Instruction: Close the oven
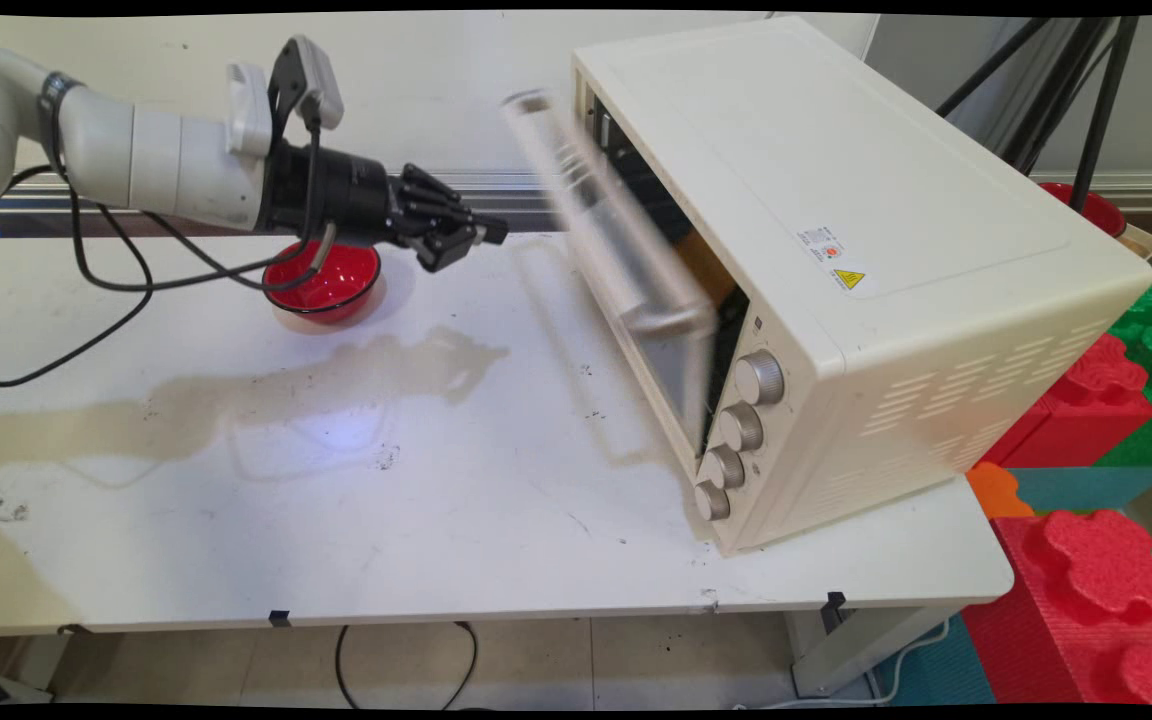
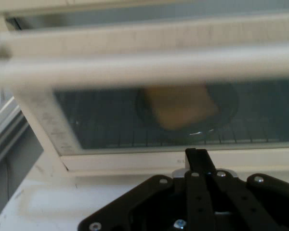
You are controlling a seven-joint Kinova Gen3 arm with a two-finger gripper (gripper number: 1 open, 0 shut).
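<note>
Cream oven (image 1: 866, 250), door (image 1: 616, 230) blurred, partly open.
I see my gripper (image 1: 491, 232) clenched on nothing, near the door, red bowl (image 1: 331, 285) behind.

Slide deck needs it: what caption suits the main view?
Pincer, shut, beside the cream oven's blurred half-open door, red bowl behind.

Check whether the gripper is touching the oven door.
Apart. In the main view, white wall and table show between the gripper and the blurred oven door.
</note>
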